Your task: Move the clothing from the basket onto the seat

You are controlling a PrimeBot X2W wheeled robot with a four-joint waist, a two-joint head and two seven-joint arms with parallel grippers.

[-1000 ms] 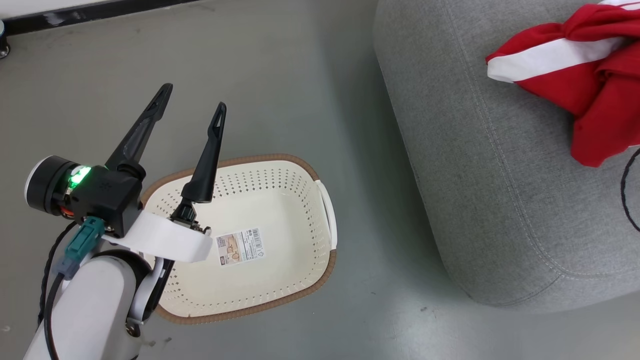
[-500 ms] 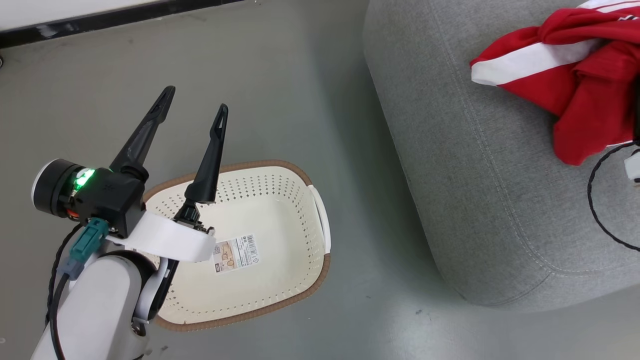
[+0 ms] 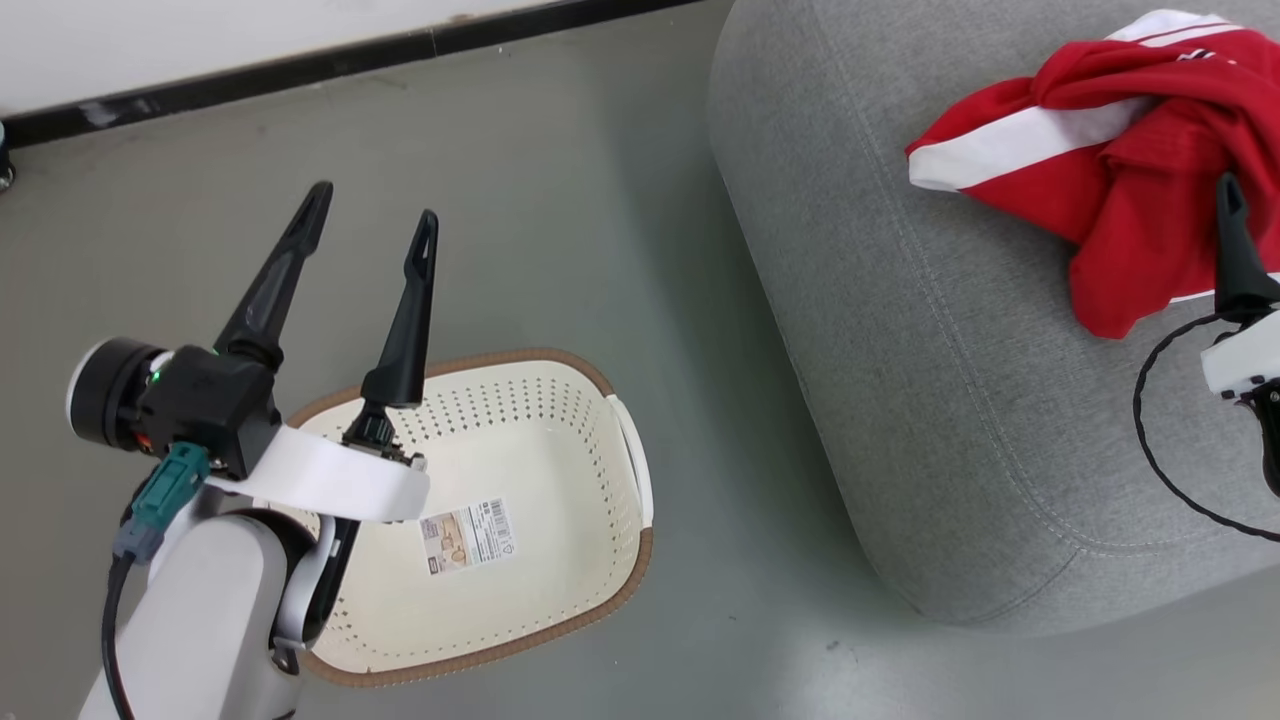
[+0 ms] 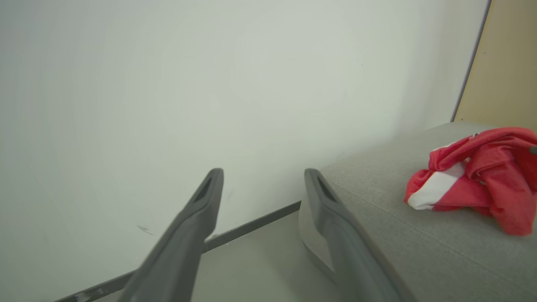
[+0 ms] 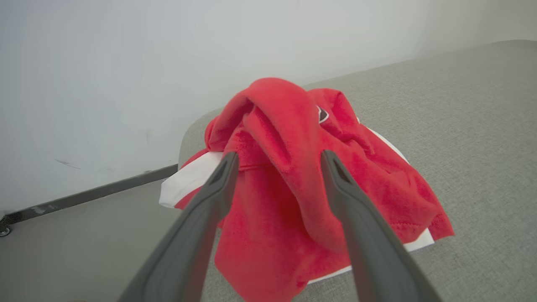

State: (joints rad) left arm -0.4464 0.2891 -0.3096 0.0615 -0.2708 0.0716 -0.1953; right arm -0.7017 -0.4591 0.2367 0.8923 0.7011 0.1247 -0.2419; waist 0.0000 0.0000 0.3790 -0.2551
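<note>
Two hands, both spread and gripping nothing. My right hand [image 5: 279, 155] hangs over the clothing [image 5: 289, 117], one red-and-white heap on the seat [image 5: 482, 126]. The right wrist view shows a fold rising between its fingers [image 5: 209, 201]. My left hand [image 3: 374, 204] hovers by the basket's [image 3: 560, 357] ten o'clock rim. The head view shows one basket on the floor [image 3: 600, 200], one paper label [image 3: 467, 522] inside, the seat at its three o'clock.

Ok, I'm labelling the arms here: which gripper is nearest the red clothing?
The right gripper, open and aimed at the clothing on the seat; the left gripper, also open, is off by the basket.
</note>
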